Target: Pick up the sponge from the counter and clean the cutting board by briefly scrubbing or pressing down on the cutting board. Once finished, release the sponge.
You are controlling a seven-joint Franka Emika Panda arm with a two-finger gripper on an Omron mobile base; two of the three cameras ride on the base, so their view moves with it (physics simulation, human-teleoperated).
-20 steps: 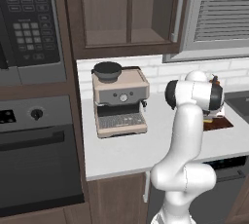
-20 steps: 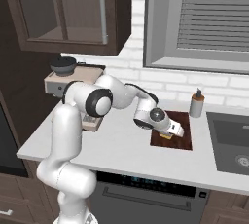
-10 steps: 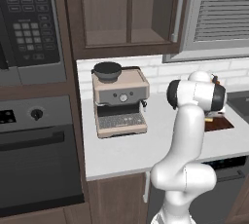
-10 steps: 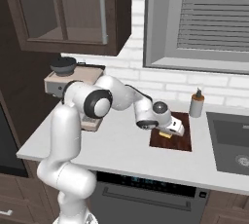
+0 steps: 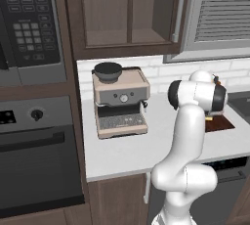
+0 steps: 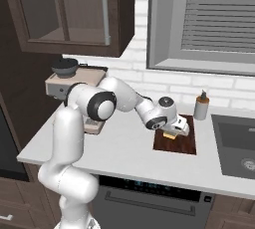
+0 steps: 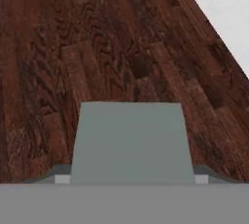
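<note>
Sponge (image 6: 171, 134) under gripper (image 6: 175, 132), on cutting board (image 6: 175, 142).

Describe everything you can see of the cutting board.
The cutting board is a thin, flat rectangle of dark reddish-brown wood with a visible grain and plank pattern. It lies flat on the light counter, between the coffee machine and the sink, in front of the soap bottle. The gripper hangs over its far part with the yellow sponge under it, at or just above the wood. A corner shows past the arm in the left base view.
</note>
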